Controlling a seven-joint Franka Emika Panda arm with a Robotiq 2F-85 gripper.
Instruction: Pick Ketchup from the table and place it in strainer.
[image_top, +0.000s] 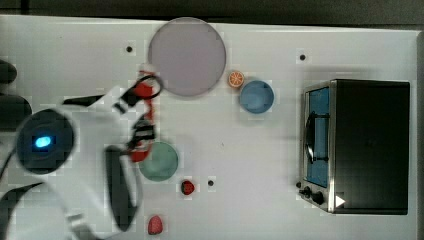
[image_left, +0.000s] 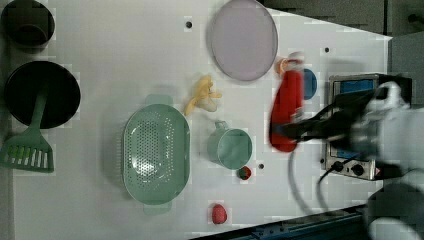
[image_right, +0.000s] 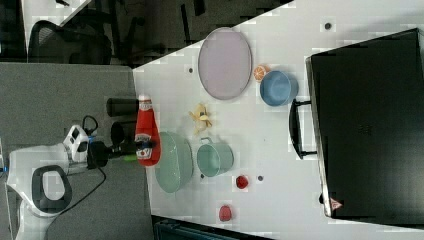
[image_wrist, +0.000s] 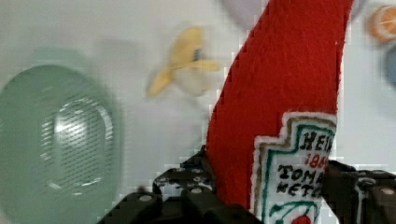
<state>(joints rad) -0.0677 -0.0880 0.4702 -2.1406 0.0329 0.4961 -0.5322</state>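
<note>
One tool (image_wrist: 261, 196) grasping Ketchup (image_wrist: 285, 88) | wrist: label legible | left: strainer (image_left: 156, 150) holes

Your white arm reaches in over the bench (image_left: 100, 50), raised above its surface. Your tool (image_right: 142, 146) is clamped around the lower body of the Ketchup (image_right: 146, 134), holding it aloft.

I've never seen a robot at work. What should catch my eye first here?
The red ketchup bottle, clamped in the arm's tool and held in the air beside the pale green strainer. Then the black toaster oven at the top view's right, and the big lilac plate at the table's far edge.
</note>
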